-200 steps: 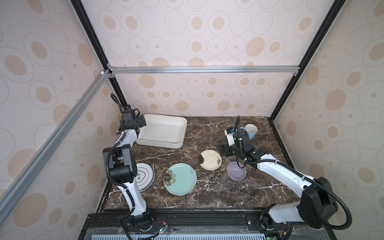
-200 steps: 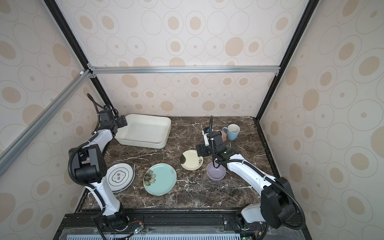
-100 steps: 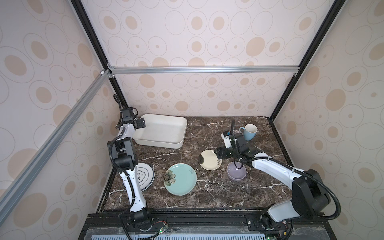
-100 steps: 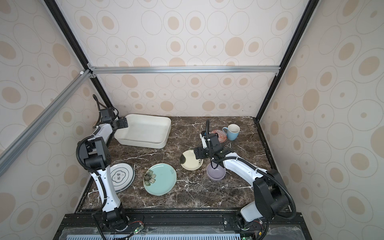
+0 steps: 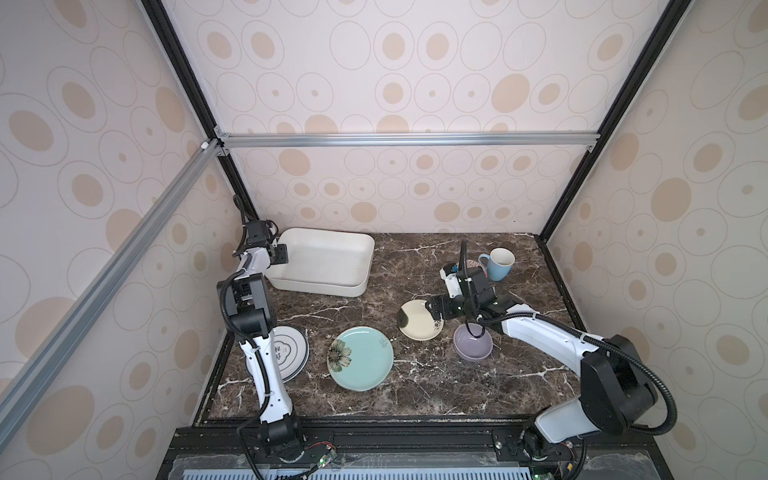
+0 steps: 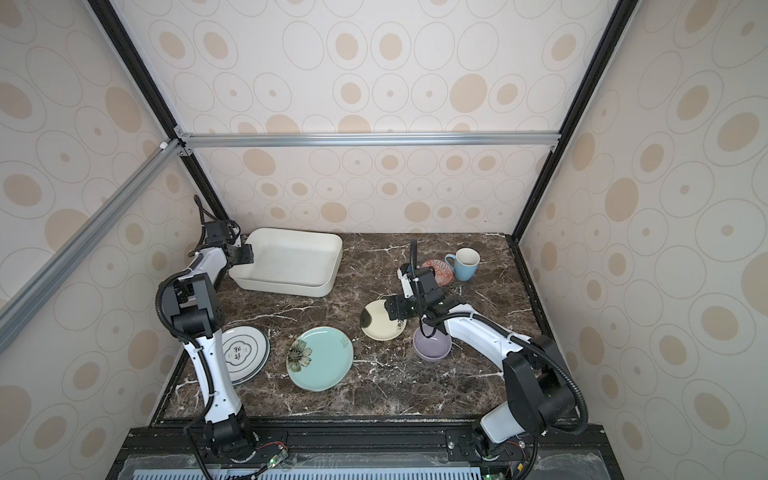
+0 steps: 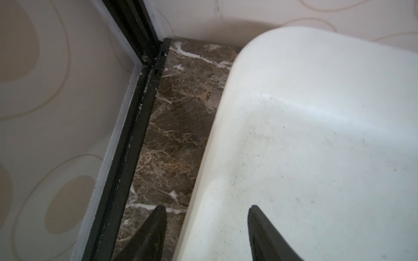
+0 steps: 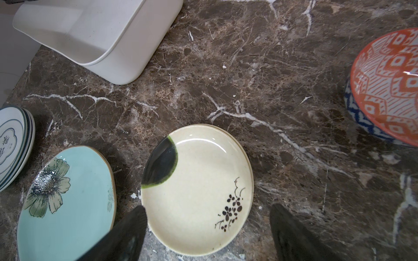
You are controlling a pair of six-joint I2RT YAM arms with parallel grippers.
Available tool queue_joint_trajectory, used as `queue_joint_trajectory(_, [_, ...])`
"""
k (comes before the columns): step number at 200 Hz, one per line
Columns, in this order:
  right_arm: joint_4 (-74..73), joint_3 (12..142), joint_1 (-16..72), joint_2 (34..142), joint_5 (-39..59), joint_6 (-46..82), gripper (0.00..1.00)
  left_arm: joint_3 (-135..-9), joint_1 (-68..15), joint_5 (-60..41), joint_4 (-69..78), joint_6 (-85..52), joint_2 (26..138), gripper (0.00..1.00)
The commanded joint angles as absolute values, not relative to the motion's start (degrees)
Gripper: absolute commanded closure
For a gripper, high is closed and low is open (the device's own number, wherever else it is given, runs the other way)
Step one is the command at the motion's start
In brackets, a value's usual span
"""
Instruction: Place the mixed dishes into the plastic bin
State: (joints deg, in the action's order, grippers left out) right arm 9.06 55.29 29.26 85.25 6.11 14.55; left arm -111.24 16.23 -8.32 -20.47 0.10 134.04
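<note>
The white plastic bin sits at the back left. My left gripper straddles its left rim, one finger inside and one outside over the marble, with gaps showing. My right gripper hangs open just above the small cream plate, a finger on either side of it. In front lie the teal flower plate, a stack of white blue-rimmed plates partly behind the left arm, and the lavender bowl. The red-patterned bowl and light-blue mug stand at the back right.
Patterned walls with black frame posts close in the marble table on three sides. The left wall runs close beside the bin. The red-patterned bowl rests in a blue-patterned one.
My left gripper's jaws have narrowed around the bin's left rim. My right gripper has shifted a little toward the cream plate, still open.
</note>
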Motion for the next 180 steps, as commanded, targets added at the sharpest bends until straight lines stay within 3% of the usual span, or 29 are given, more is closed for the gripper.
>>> queue_joint_trajectory(1, [10.78,56.25,29.45,82.69,7.12,15.41,0.12,-110.74,16.15,-11.47,-23.40,0.10,133.67,0.56])
queue_joint_trajectory(22, [11.07,55.40,29.47,80.78,7.16,15.60,0.12,-109.99,16.10,-13.72,-24.17,-1.28,133.23,0.69])
queue_joint_trajectory(50, [11.28,53.75,29.46,78.15,6.59,16.12,0.12,-105.91,15.33,-16.14,-23.23,-1.97,130.32,0.79])
queue_joint_trajectory(180, [18.12,48.84,29.46,66.83,5.43,17.96,0.11,-89.89,6.75,-21.47,-19.36,0.27,118.17,0.93])
